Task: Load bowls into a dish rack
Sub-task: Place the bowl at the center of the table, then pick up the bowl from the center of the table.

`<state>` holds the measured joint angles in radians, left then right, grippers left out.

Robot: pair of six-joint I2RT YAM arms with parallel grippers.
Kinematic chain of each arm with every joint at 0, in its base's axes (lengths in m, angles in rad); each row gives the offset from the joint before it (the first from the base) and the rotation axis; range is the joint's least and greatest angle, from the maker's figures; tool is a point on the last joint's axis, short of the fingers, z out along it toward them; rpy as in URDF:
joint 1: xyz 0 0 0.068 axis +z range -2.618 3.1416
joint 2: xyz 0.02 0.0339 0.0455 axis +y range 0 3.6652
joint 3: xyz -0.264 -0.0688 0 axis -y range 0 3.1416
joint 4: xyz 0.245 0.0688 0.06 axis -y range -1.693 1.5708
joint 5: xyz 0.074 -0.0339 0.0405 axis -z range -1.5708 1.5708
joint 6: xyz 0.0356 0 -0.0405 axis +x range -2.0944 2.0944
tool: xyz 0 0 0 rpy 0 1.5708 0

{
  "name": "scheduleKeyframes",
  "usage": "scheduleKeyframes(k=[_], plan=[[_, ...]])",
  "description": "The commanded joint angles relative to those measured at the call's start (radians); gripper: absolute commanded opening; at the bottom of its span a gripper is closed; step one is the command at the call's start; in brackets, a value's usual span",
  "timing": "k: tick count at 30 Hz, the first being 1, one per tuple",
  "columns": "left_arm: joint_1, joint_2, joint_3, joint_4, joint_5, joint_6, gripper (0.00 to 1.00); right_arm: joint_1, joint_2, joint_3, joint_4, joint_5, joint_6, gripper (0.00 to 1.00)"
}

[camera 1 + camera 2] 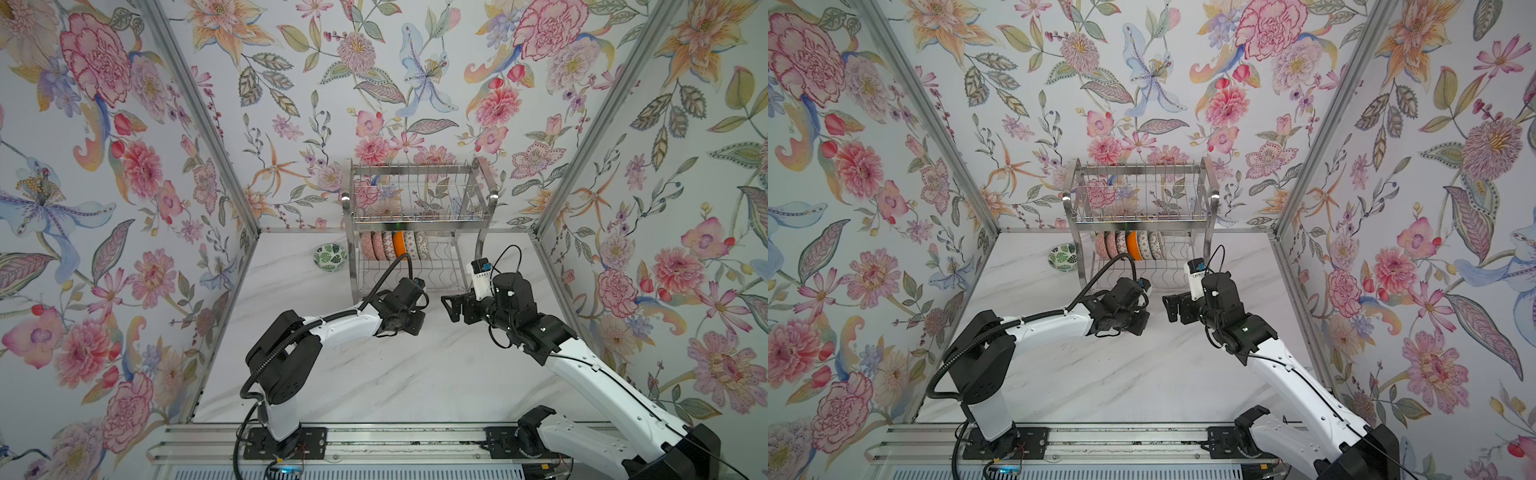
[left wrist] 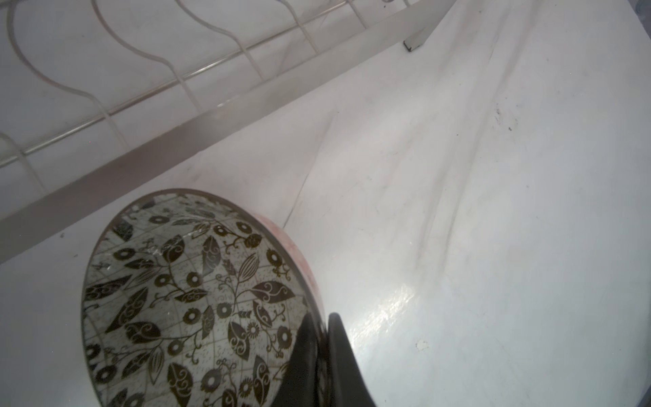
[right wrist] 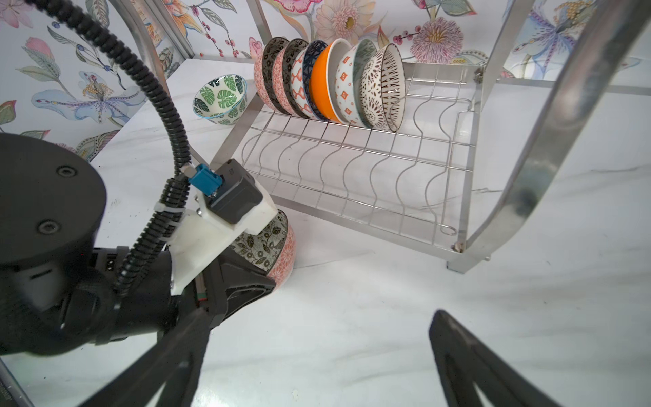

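Left wrist view is showing the left gripper (image 2: 318, 322) clamping the rim of the black-and-white floral bowl (image 2: 197, 303), one finger lying inside the glazed well and its mate pressing on the pinkish outer wall. From where I am standing, that bowl is hanging on edge, low over the table (image 3: 387, 317) and just in front of the lower front bar of the dish rack (image 3: 352, 225). Whether it is touching the marble I cannot tell. Six bowls (image 3: 327, 81) are leaning in a row toward the left end of the lower tier, and a green leaf bowl (image 3: 220, 98) is sitting on the table just beside the rack. The right gripper (image 3: 322, 317) is hovering nearby with its jaws spread wide, carrying nothing. I am judging the held bowl to be stiff, fairly light, slick with glaze and liable to chip against steel wire. The rim pinch is looking like the right hold, provided the fingers are reaching well down the wall.
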<state>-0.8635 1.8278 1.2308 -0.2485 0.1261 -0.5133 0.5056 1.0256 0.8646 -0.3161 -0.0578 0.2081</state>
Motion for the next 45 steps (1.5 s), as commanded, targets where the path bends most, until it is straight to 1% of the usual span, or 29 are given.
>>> scheduleKeyframes(k=[1,4,7,10,14,18,21,24,26,27,30,31,32,35,38,40,42,45], plan=[[-0.012,0.053,0.042,0.007,0.012,-0.012,0.10,-0.022,-0.004,-0.022,-0.040,-0.030,0.014,0.99],[-0.012,0.062,0.057,0.003,0.001,-0.014,0.13,-0.032,0.006,-0.021,-0.049,-0.041,0.014,0.99],[-0.012,0.062,0.071,-0.006,-0.006,-0.008,0.24,-0.039,0.014,-0.015,-0.058,-0.046,0.009,0.99],[-0.013,0.065,0.083,-0.010,0.000,-0.004,0.25,-0.043,0.024,-0.010,-0.073,-0.046,0.007,0.99],[-0.012,0.070,0.108,-0.023,0.000,0.004,0.31,-0.049,0.022,-0.012,-0.095,-0.043,0.013,0.99],[-0.011,0.045,0.131,-0.047,-0.024,0.019,0.44,-0.052,0.013,-0.014,-0.110,-0.048,0.014,0.99],[-0.002,0.018,0.141,-0.077,-0.045,0.036,0.46,-0.055,0.014,-0.011,-0.116,-0.055,0.017,0.99],[0.024,-0.034,0.120,-0.096,-0.066,0.052,0.51,-0.056,0.026,0.007,-0.125,-0.060,0.025,0.99],[0.051,-0.091,0.087,-0.101,-0.078,0.060,0.52,-0.056,0.038,0.015,-0.129,-0.059,0.032,0.99],[0.069,-0.125,0.065,-0.105,-0.090,0.068,0.58,-0.054,0.044,0.018,-0.129,-0.058,0.038,0.99],[0.128,-0.231,-0.003,-0.118,-0.128,0.097,0.77,-0.041,0.070,0.020,-0.113,-0.052,0.061,0.99],[0.148,-0.255,-0.026,-0.116,-0.140,0.109,0.90,-0.030,0.083,0.021,-0.107,-0.048,0.066,0.99],[0.171,-0.315,-0.055,-0.113,-0.148,0.121,0.99,-0.011,0.096,0.024,-0.101,-0.039,0.069,0.99],[0.237,-0.414,-0.145,-0.070,-0.126,0.140,0.99,0.056,0.174,0.053,-0.097,0.016,0.088,0.99],[0.286,-0.532,-0.279,0.053,-0.107,0.102,0.99,0.129,0.278,0.093,-0.097,0.051,0.116,0.99],[0.305,-0.609,-0.387,0.159,-0.115,0.068,0.99,0.180,0.347,0.118,-0.092,0.054,0.142,0.99],[0.317,-0.685,-0.497,0.257,-0.096,0.053,0.99,0.219,0.415,0.139,-0.079,0.058,0.174,0.99],[0.338,-0.748,-0.589,0.318,-0.090,-0.001,0.99,0.278,0.503,0.178,-0.068,0.071,0.205,0.99]])
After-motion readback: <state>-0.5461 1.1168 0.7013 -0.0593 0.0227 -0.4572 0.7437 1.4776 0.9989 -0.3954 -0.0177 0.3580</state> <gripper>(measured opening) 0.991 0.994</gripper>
